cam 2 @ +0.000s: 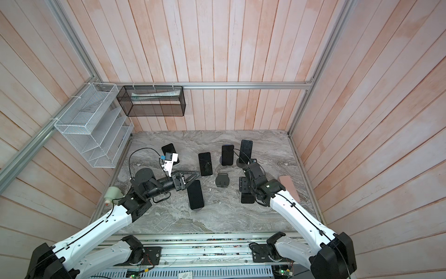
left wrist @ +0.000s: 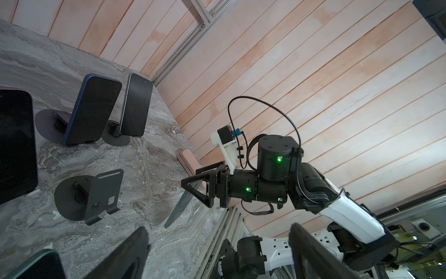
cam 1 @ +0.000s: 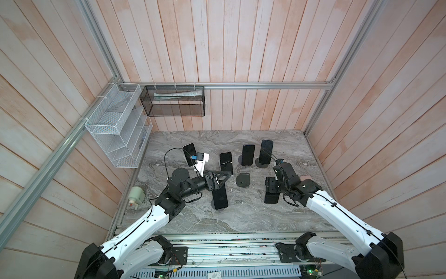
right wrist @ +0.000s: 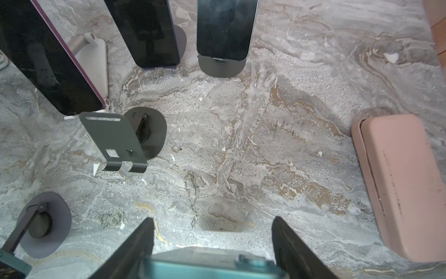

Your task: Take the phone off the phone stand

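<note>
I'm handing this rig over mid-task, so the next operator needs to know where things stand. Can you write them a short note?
The left gripper is open and holds nothing; it hangs over the top end of the near phone, which sits on its own stand.
The right gripper is shut on the teal phone, held tilted low over the table; whether its lower end touches cannot be told.
Done: the teal phone is off the empty stand.
Left, probably: lay the teal phone down and let go.
</note>
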Robot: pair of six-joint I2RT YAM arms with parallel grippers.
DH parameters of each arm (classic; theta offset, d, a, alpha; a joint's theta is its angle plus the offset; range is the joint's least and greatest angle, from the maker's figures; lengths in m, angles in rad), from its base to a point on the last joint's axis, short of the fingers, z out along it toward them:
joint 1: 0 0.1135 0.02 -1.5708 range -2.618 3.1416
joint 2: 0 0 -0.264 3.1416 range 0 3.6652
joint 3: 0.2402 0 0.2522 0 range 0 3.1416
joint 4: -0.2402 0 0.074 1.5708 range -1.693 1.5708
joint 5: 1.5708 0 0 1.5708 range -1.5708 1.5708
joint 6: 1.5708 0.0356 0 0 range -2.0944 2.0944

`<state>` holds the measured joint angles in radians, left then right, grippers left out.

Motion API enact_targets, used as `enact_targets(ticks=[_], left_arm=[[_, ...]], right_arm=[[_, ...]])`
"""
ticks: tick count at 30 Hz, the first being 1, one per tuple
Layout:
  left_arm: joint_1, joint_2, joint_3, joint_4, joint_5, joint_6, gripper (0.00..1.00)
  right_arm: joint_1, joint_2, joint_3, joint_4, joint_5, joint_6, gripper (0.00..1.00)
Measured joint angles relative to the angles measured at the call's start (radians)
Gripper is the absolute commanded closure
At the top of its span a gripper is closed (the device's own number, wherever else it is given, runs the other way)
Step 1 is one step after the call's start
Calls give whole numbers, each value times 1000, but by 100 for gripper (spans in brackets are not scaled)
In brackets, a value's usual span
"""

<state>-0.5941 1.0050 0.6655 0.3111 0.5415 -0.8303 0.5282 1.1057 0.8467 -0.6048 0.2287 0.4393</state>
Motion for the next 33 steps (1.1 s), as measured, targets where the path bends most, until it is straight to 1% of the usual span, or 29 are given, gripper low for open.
enact_targets(ticks=[6, 15, 20, 24, 28, 33], left_arm=[[-1, 0, -18, 21, -16, 0, 8], [-3, 0, -35, 42, -31, -4, 9], [-5, -3, -43, -6, -107, 0, 9], [-5, -34, -47, -51, -166, 6, 9], [-5, -78, -61, -62, -204, 9, 9], [-5, -92, -72, -74, -244, 11, 9]], right_arm=[[-21, 24, -26, 38, -48, -8, 37], [-67, 82, -19, 37, -90, -50, 37], [-77, 113, 5, 29, -101, -65, 37], [-92, 136, 27, 29, -109, -74, 37], [-97, 166, 38, 33, -120, -74, 37], [-97, 204, 48, 38, -122, -74, 37]])
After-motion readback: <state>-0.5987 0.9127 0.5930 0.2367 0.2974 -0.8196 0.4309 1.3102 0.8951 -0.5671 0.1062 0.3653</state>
